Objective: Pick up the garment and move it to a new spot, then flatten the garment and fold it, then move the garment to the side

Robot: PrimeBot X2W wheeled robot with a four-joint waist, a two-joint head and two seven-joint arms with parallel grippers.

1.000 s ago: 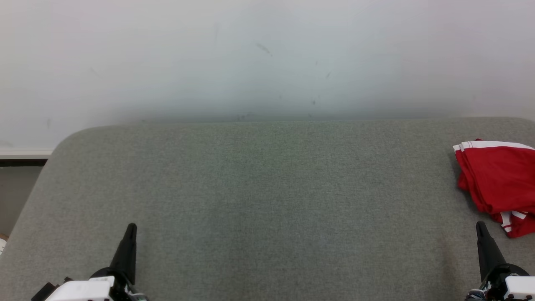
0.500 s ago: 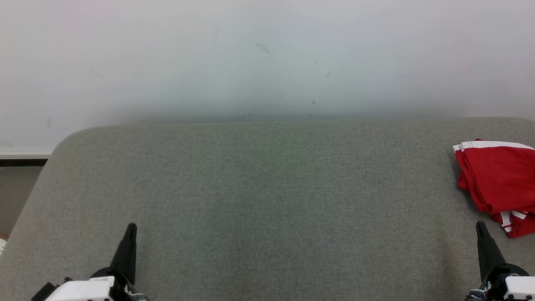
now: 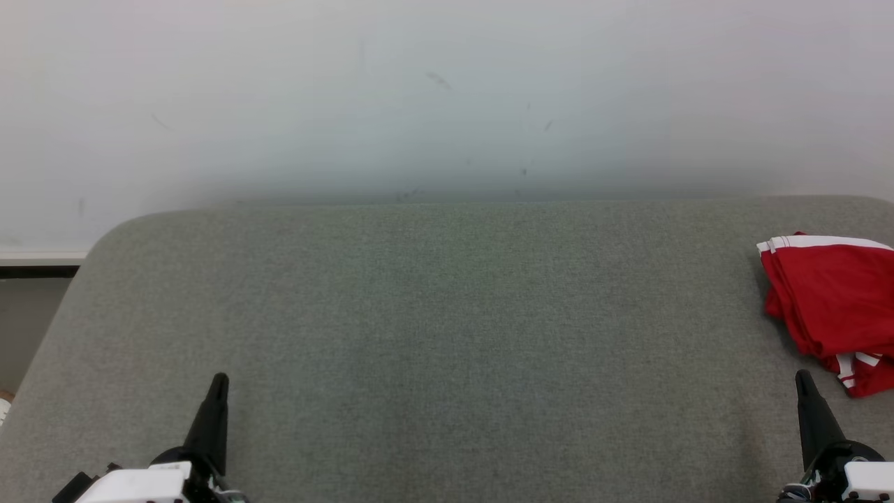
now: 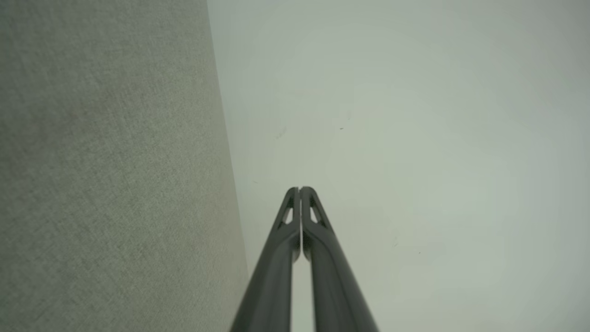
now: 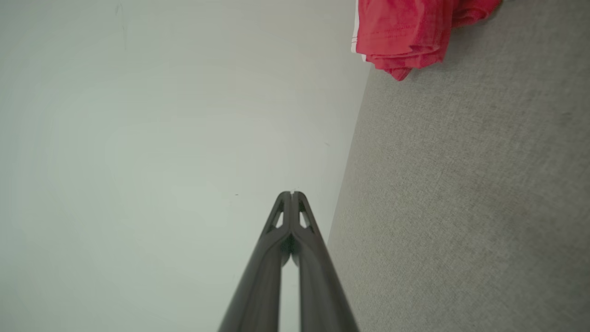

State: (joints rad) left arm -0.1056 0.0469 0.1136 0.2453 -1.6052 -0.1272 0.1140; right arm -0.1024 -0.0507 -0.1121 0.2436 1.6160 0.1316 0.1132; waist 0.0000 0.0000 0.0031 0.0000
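A red garment [image 3: 831,307] with white stripes lies folded in a small stack at the right edge of the grey padded surface [image 3: 433,314]; part of it runs out of the head view. The right wrist view has the garment [image 5: 405,32] at its top. My right gripper [image 3: 804,381] rests at the lower right, just short of the garment and apart from it, fingertips pressed together [image 5: 292,193] with nothing held. At the lower left my left gripper [image 3: 219,381] is likewise shut and empty [image 4: 299,189], far from the garment.
A pale wall [image 3: 447,98] rises right behind the padded surface's far edge. The surface's rounded left corner [image 3: 119,230] drops off toward a white ledge [image 3: 42,258] and darker floor at the far left.
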